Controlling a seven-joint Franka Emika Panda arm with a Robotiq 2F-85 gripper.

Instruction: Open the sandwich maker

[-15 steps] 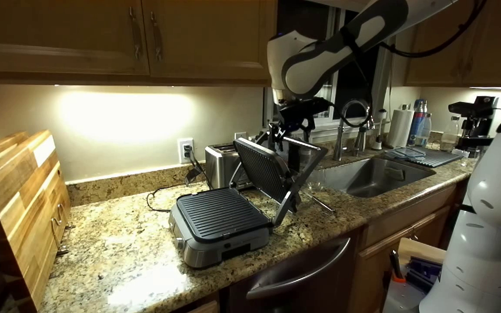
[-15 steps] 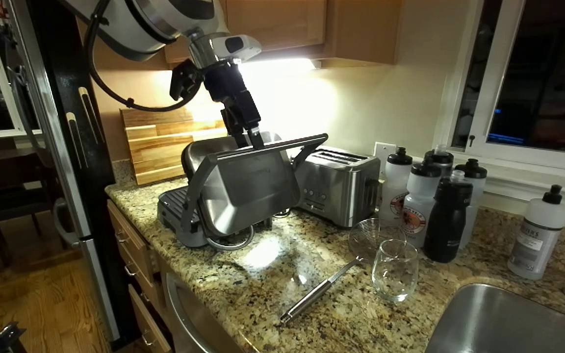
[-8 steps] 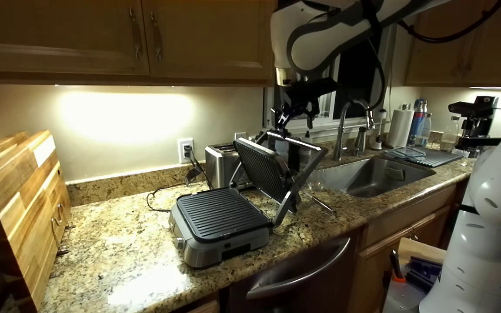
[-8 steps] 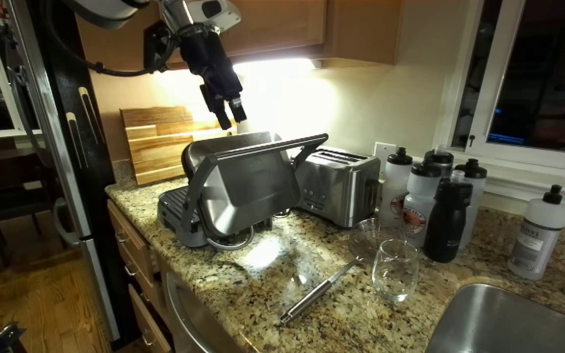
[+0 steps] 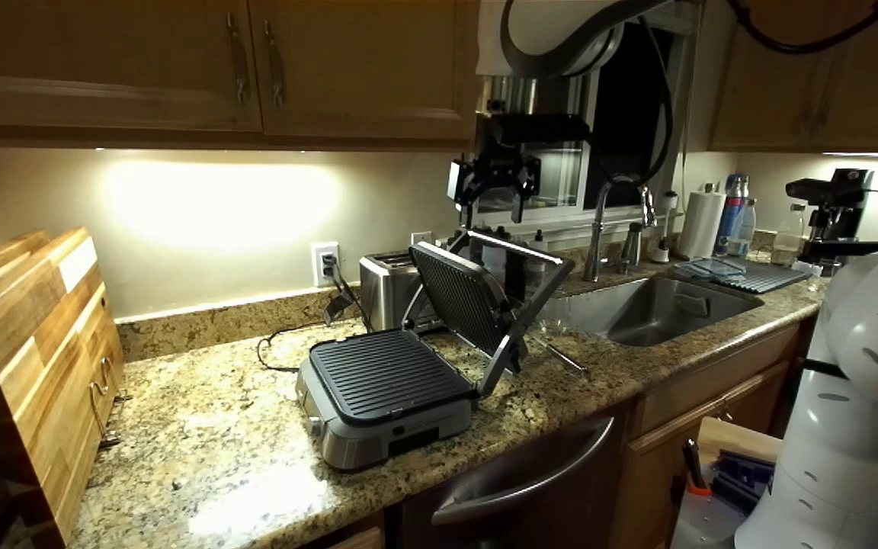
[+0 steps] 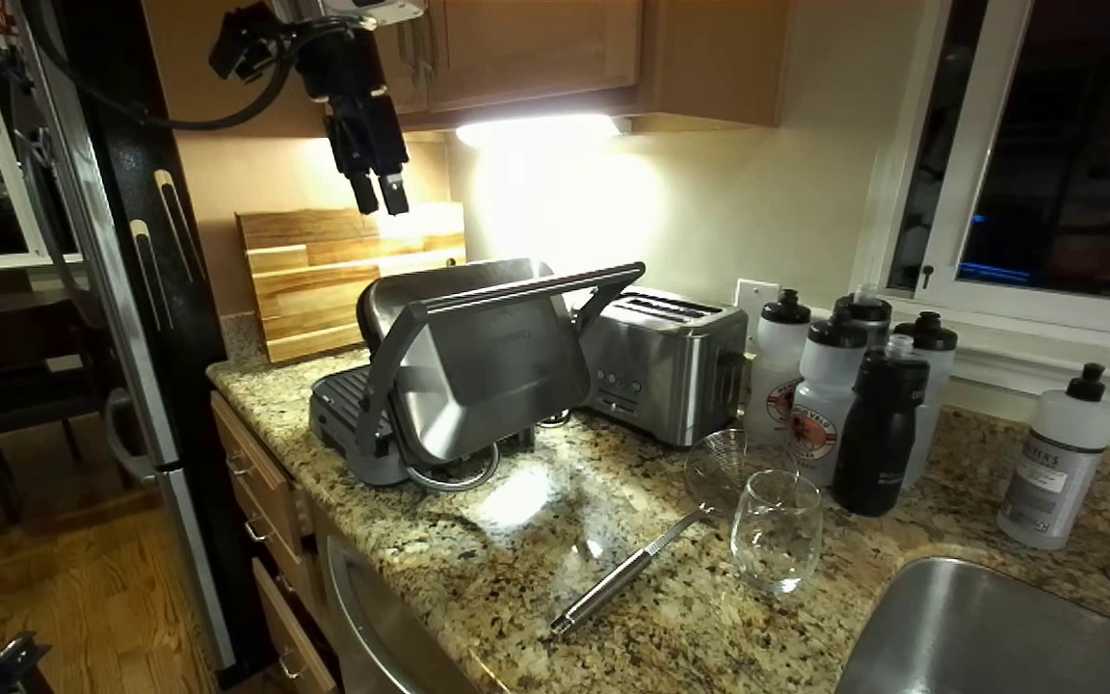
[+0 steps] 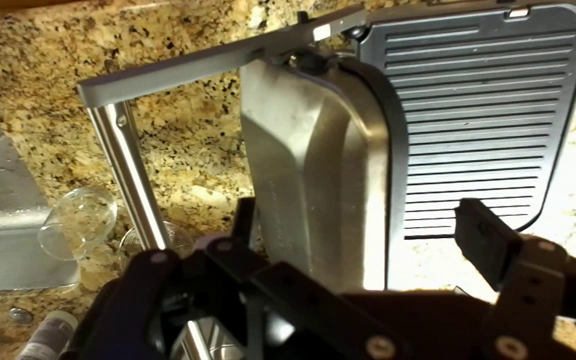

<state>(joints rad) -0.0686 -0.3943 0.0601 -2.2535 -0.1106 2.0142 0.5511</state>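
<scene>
The silver-grey sandwich maker stands open on the counter, its lid raised but short of upright. In both exterior views I see its ribbed lower plate [image 5: 389, 374], and in one of them the metal back of its lid [image 6: 497, 376]. The handle bar [image 5: 515, 248] juts out behind the lid; it also shows in the wrist view [image 7: 133, 175]. My gripper [image 5: 492, 216] hangs above the lid and handle, apart from both. In an exterior view it is high over the press [image 6: 382, 202]. In the wrist view the gripper [image 7: 357, 212] has its fingers spread wide, with nothing held; the lid [image 7: 313, 165] shows beyond them.
A silver toaster [image 6: 666, 376] stands beside the lid. Several bottles [image 6: 834, 386], a glass [image 6: 775, 530] and a strainer [image 6: 627, 569] are behind the press, before the sink [image 5: 668, 305]. Wooden boards [image 5: 43, 366] stand opposite. Cabinets [image 5: 363, 69] hang above.
My gripper was down at the handle bar one second ago. It has risen up and away from it, and its fingers have stayed spread apart. The lid and handle have stayed in place.
</scene>
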